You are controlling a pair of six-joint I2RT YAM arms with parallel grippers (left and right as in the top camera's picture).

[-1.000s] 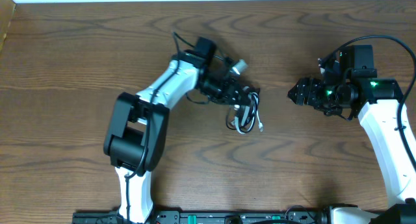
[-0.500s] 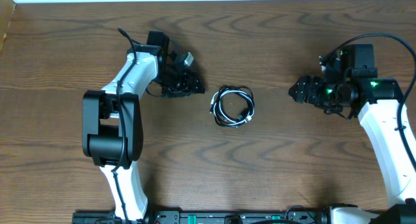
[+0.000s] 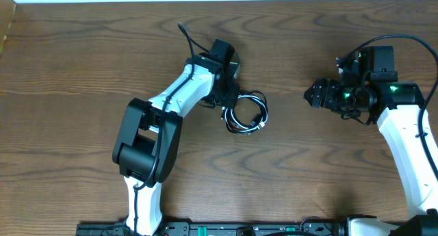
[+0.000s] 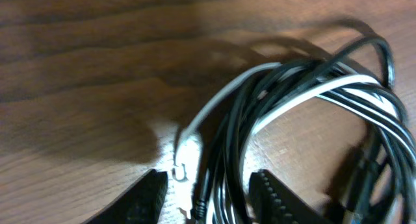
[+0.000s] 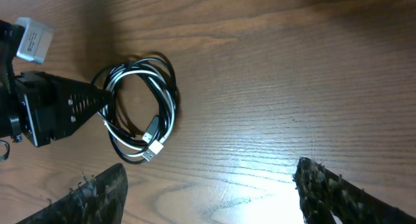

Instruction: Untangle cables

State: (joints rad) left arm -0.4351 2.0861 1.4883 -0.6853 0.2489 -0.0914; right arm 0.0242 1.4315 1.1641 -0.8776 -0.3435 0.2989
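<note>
Jaws of the left gripper (image 4: 208, 180) stand part-way apart, straddling several strands of the coil (image 3: 263, 113). No clamp on anything is visible, and gaps show on both sides. The black cable (image 4: 229, 130) and white cable (image 4: 309, 96) run up together between the two fingers (image 4: 146, 198), wound into one shared loop. The white plug (image 4: 184, 156) lies flat on the wood just beside the left-hand finger in the wrist view; touching or not, cannot tell. Strands cross each other all round the loop, so the two cords are not separated.

Overhead: the coil lies flat near the middle of the tabletop (image 3: 82, 72), roughly round, with the left gripper at its upper-left edge. The left arm (image 3: 181, 92) reaches in from the lower left with its elbow bent. The right wrist view shows two plug ends (image 5: 153, 143) lying inside the lower right of the loop, one white and one darker.

Jaws of the right gripper (image 5: 208, 185) are wide apart, with only bare wood between them. It hangs to the right of the coil, well apart from it and pointing toward it. The right arm (image 3: 400, 126) comes up from the lower right corner. One thick black wire (image 3: 410, 39) arcs over its wrist and is not part of the coil.
</note>
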